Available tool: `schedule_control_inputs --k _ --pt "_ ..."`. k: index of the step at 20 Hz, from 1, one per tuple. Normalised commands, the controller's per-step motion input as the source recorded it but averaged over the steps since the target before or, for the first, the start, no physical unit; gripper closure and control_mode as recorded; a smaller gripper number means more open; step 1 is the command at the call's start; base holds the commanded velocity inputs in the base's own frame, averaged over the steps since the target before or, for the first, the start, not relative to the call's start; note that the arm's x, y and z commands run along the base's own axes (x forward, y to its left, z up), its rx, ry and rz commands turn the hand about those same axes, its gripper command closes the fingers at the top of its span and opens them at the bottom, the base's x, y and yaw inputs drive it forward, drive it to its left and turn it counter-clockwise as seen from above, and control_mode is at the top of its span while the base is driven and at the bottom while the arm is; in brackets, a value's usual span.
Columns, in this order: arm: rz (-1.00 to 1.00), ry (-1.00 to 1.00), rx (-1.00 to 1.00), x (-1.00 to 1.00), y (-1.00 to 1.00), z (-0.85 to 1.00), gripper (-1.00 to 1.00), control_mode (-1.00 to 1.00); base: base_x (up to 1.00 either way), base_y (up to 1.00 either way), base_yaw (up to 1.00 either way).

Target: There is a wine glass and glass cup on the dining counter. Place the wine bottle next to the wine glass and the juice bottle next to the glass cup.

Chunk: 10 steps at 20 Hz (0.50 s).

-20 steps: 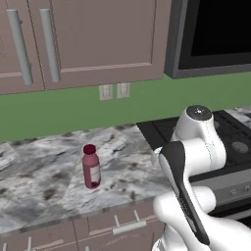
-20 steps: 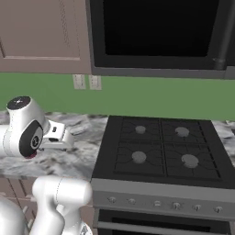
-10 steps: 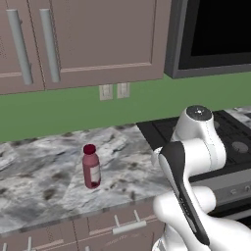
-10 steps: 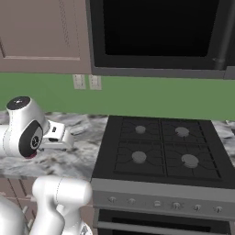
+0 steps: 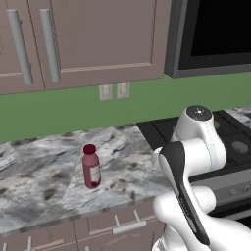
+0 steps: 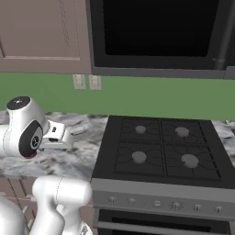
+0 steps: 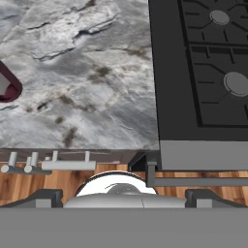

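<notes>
The juice bottle (image 5: 91,166), small and dark red with a maroon cap and a pale label band, stands upright on the marbled wall counter (image 5: 44,181). In the hand view its lower end sits at the left edge. My gripper (image 7: 124,197) hovers above the counter's front edge, to the right of the bottle and apart from it. The gripper is open, with nothing between its dark fingertips (image 7: 46,196). In the right base view my hand (image 6: 58,137) hangs over the counter beside the stove. The wine bottle, the glasses and the dining counter are out of view.
A black gas stove (image 6: 160,149) adjoins the counter on the right, with a dark microwave (image 6: 156,32) above it. Brown wall cabinets (image 5: 93,39) hang over the counter, and drawers with metal handles (image 5: 126,226) lie beneath it. Wall outlets (image 5: 113,91) sit on the green backsplash.
</notes>
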Motion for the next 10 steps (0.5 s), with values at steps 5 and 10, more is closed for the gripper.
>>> schedule_control_inputs --k 5,10 --pt "0.00 0.00 0.00 0.00 0.00 0.00 -1.00 1.00 0.00 0.00 0.00" --pt "0.00 0.00 0.00 0.00 0.00 0.04 -1.00 -1.00 0.00 0.00 0.00"
